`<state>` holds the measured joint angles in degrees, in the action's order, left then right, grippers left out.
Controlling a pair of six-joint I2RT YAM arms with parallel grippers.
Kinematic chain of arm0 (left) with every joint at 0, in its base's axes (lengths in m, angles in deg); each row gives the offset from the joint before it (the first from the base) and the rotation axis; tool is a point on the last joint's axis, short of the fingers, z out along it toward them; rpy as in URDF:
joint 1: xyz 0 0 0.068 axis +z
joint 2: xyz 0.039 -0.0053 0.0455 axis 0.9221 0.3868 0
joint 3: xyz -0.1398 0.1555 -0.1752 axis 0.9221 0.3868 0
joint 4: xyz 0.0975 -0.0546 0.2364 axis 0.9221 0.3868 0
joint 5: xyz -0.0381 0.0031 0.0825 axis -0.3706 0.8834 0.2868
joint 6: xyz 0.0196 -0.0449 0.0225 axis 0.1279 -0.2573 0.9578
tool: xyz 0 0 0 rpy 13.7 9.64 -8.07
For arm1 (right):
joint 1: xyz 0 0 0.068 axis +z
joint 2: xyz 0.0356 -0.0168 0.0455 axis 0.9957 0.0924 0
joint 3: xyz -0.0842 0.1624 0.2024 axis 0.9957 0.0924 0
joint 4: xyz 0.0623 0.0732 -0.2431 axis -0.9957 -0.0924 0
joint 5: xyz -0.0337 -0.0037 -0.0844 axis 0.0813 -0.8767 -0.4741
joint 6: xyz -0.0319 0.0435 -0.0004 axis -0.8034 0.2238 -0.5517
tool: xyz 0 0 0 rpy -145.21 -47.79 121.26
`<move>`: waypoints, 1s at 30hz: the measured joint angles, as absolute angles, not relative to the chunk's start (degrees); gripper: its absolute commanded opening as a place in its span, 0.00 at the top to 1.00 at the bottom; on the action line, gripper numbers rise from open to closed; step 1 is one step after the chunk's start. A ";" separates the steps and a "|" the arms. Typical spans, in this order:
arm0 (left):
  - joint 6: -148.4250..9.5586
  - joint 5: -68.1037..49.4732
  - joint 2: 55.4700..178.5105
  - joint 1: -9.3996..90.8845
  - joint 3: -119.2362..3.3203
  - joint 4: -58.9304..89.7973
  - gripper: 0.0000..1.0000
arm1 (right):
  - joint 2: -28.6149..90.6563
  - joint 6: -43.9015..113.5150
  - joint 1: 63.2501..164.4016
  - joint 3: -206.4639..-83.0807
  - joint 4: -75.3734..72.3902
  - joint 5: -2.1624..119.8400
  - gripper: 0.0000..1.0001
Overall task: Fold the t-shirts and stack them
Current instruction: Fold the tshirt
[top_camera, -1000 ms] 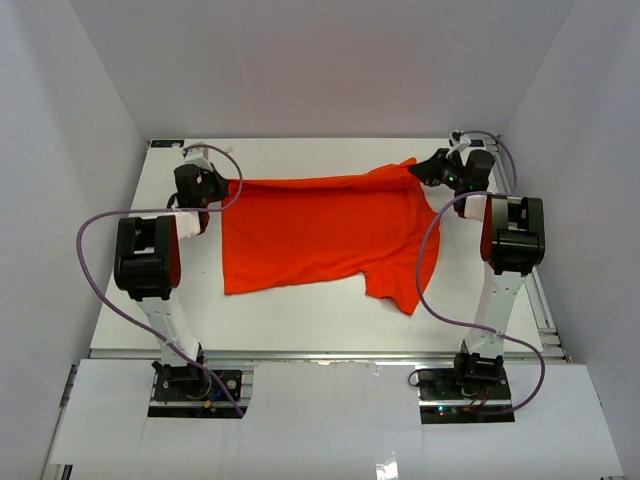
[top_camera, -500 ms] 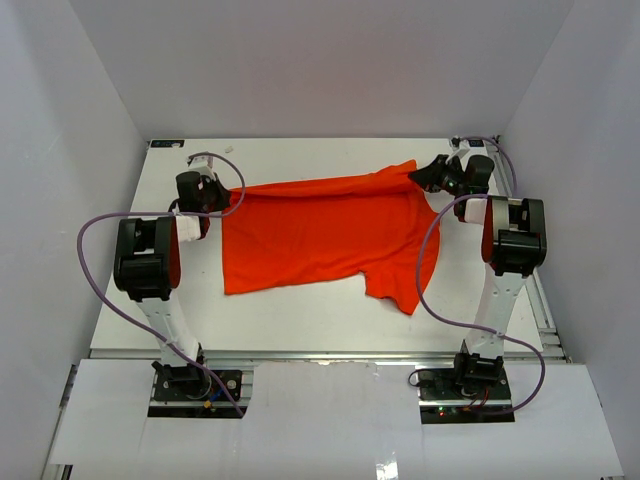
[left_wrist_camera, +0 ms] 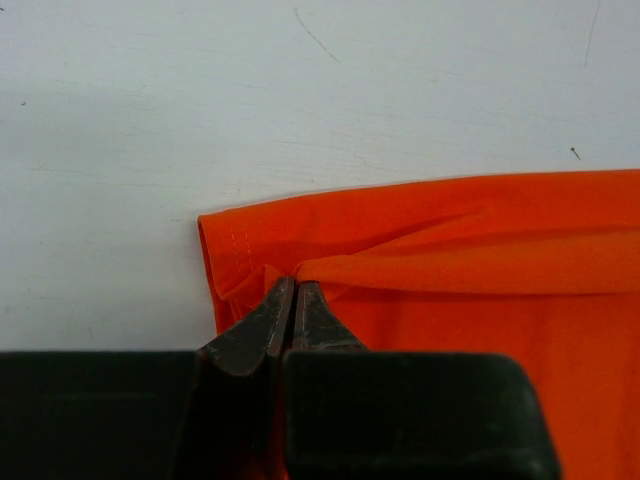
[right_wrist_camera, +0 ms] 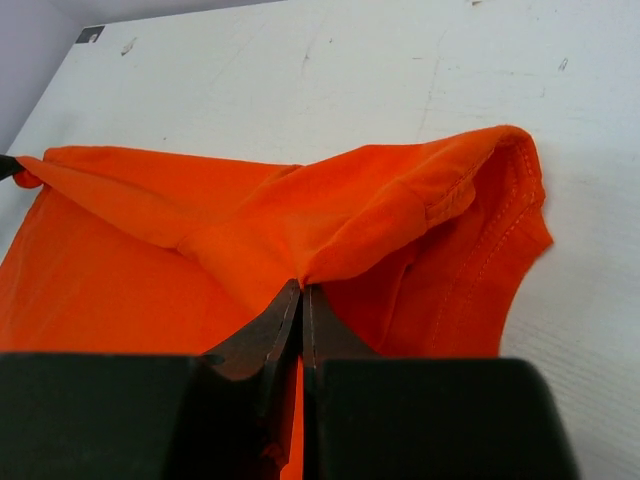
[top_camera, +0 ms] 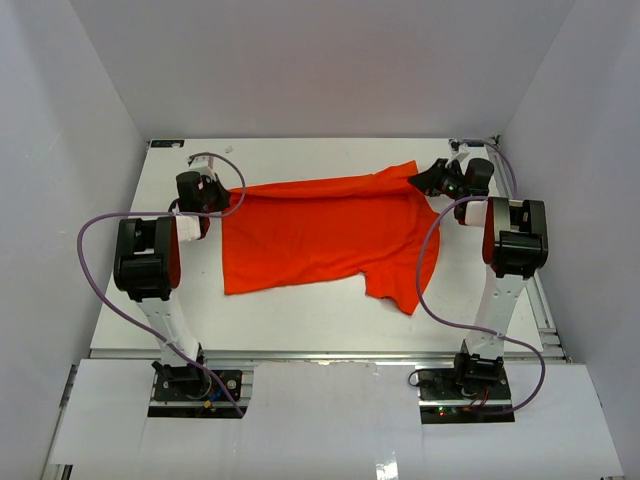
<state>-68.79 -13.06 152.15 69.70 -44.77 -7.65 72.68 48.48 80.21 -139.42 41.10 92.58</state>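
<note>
One bright orange-red t-shirt lies spread across the middle of the white table, a sleeve hanging toward the front right. My left gripper is shut on the shirt's far left corner; in the left wrist view its jaws pinch a fold of the hem. My right gripper is shut on the far right corner by the sleeve; in the right wrist view its jaws pinch a raised fold of fabric. The far edge between both grippers is lifted slightly and folded over.
The white table is walled by grey panels at the back and sides. Purple cables loop beside the left arm and cross the shirt's right side. A metal rail runs along the table's right edge.
Both grippers have drawn the shirt's far edge slightly toward the front, so the back edge now folds over a little. The right gripper moved a touch toward the front.
</note>
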 measured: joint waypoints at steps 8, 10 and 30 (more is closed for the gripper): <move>-68.79 -12.23 149.96 69.72 -43.04 -5.10 0.46 | 70.64 47.00 79.86 -136.77 38.06 92.82 0.61; -69.01 -12.04 147.49 69.74 -41.78 -3.68 0.37 | 69.22 46.47 79.31 -136.47 36.64 92.93 0.56; -78.91 -19.03 143.51 69.77 -51.57 7.97 0.65 | 73.18 37.66 83.09 -162.50 11.55 99.23 0.84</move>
<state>-78.91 -19.03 143.51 69.77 -51.57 7.97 73.18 37.66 83.09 -162.50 11.55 99.23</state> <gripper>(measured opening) 0.337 0.164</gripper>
